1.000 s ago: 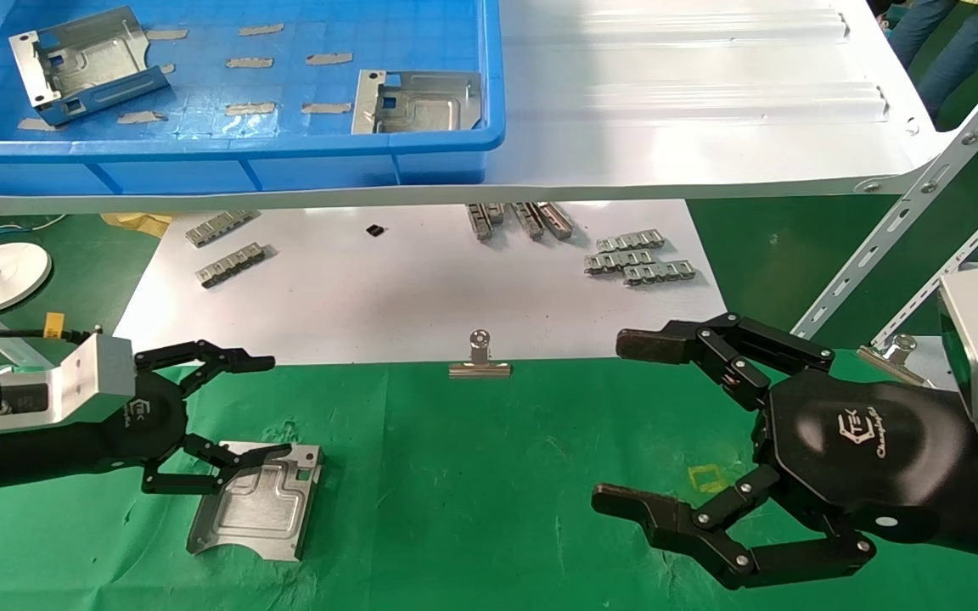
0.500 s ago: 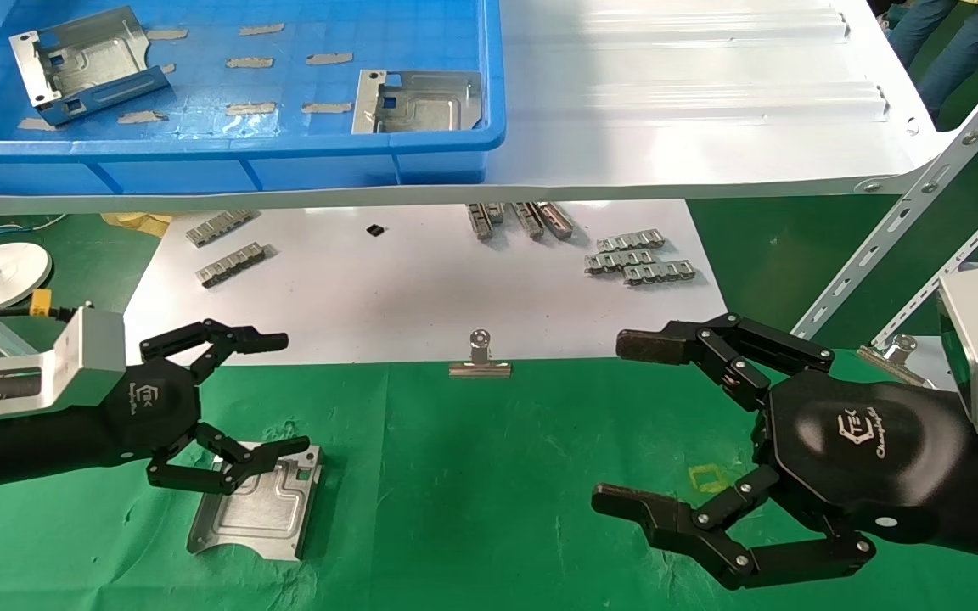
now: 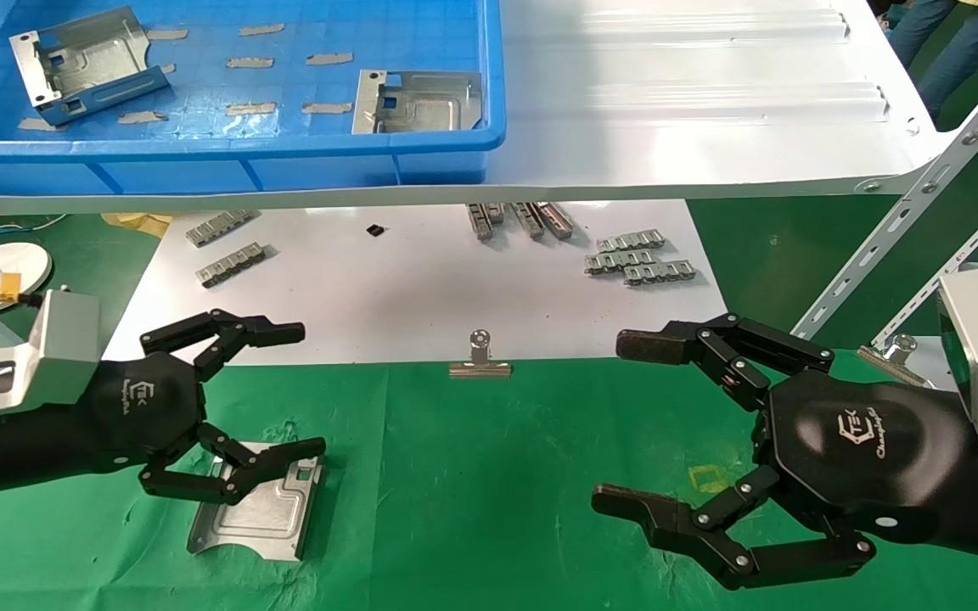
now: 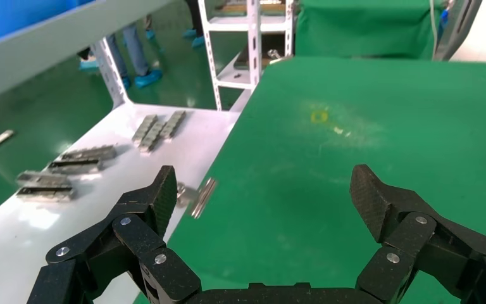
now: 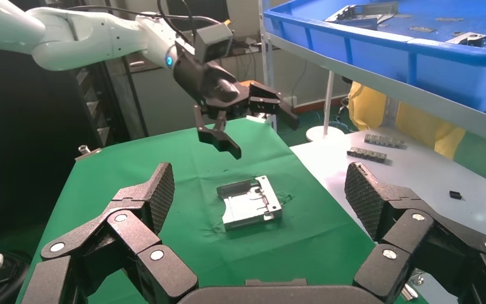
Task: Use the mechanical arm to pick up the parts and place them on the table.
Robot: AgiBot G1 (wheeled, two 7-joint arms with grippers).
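Note:
One silver sheet-metal part (image 3: 255,509) lies flat on the green cloth table (image 3: 489,475) at the front left; it also shows in the right wrist view (image 5: 251,202). My left gripper (image 3: 312,390) hovers open and empty above and just behind that part, apart from it; in the right wrist view it (image 5: 262,130) hangs in the air over the cloth. Two more parts (image 3: 86,64) (image 3: 418,102) lie in the blue tray (image 3: 285,161) on the white shelf. My right gripper (image 3: 604,420) is open and empty, parked at the front right.
The white shelf (image 3: 693,136) overhangs the back of the work area. A white sheet (image 3: 413,288) under it holds small grey linked strips (image 3: 637,259) and a silver binder clip (image 3: 479,361) at its front edge. A slotted metal upright (image 3: 913,204) stands at the right.
My left gripper has risen and moved back and a little right, away from the part on the cloth, its fingers staying open. The part and my right arm have not moved.

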